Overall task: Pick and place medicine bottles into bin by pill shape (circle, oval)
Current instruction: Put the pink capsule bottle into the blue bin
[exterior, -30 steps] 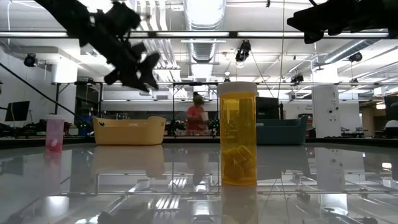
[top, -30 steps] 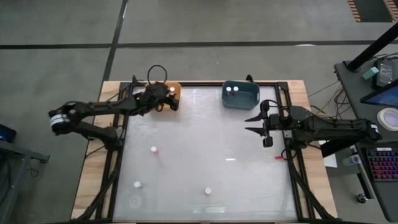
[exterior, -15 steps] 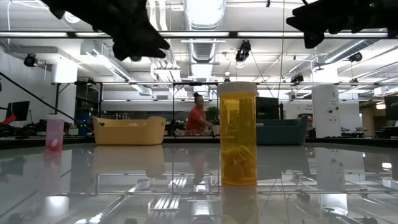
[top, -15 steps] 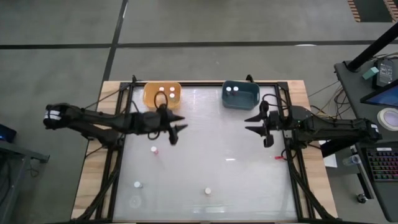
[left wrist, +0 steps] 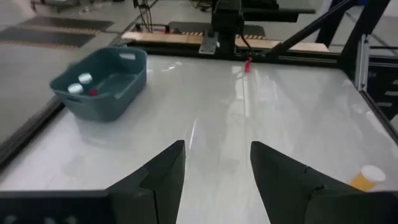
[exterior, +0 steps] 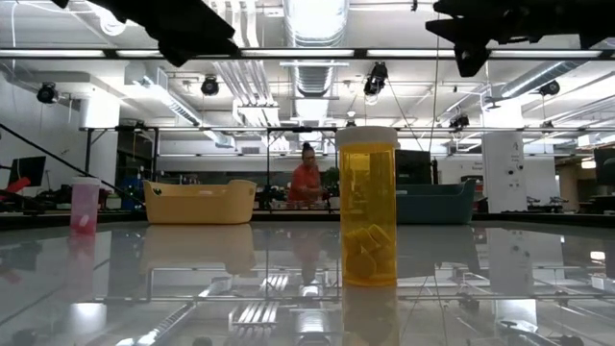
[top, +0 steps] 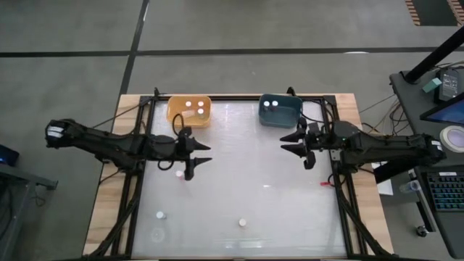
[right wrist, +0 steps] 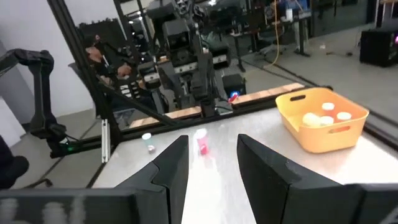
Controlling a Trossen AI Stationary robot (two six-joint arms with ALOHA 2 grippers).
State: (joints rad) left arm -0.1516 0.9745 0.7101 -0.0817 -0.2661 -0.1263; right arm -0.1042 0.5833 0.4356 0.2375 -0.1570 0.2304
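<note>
My left gripper (top: 205, 154) hovers open above the table's left-middle, just beyond a pink medicine bottle (top: 179, 174) that stands upright on the table. My right gripper (top: 284, 143) hovers open at the right, near the teal bin (top: 280, 110), which holds two white-capped bottles. The yellow bin (top: 190, 110) at the far left holds four. Two more white-capped bottles (top: 161, 214) (top: 243, 222) stand near the front edge. A small red tag (top: 325, 184) lies by the right edge. In the low view an amber bottle (exterior: 367, 207) stands close to the camera. Nothing is between either gripper's fingers (left wrist: 165, 174) (right wrist: 171, 165).
The dark frame rails (top: 141, 181) run along the table's left and right sides, with cables by the far corners. The glossy white table top (top: 254, 174) lies open between the two grippers. A person (exterior: 306, 181) stands in the room far behind the table.
My left gripper has swung away from above the yellow bin toward the table's near edge and middle, rising and rolling as it went; the bin's caps now show. My right gripper has rolled about its pointing line and risen slightly. No bottle has moved.
</note>
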